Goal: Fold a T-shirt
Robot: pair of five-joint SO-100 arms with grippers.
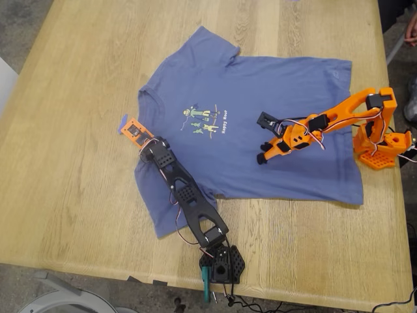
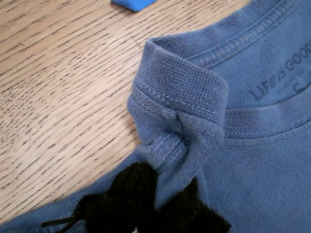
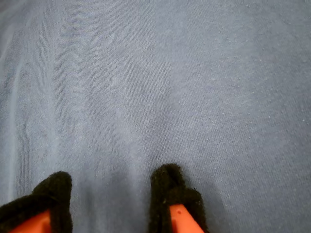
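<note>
The periwinkle-blue T-shirt (image 1: 260,85) lies flat and face up on the wooden table, its collar toward the exterior view's left and its green-and-yellow print (image 1: 202,119) showing. My first gripper (image 1: 138,134), on the black arm, is shut on a bunched fold of the collar (image 2: 182,92); its black pads (image 2: 131,194) pinch the ribbing. My second gripper (image 1: 262,138), on the orange arm, is open over the shirt's middle. Its black-padded fingertips (image 3: 167,187) rest on or just above plain blue fabric (image 3: 160,87), with nothing between them.
A tiny blue scrap (image 1: 122,124) lies on the wood just beside the collar and also shows in the first wrist view (image 2: 133,4). The arm bases stand at the table's near edge (image 1: 221,264) and right edge (image 1: 384,147). Part of a person shows at the right edge (image 1: 412,29).
</note>
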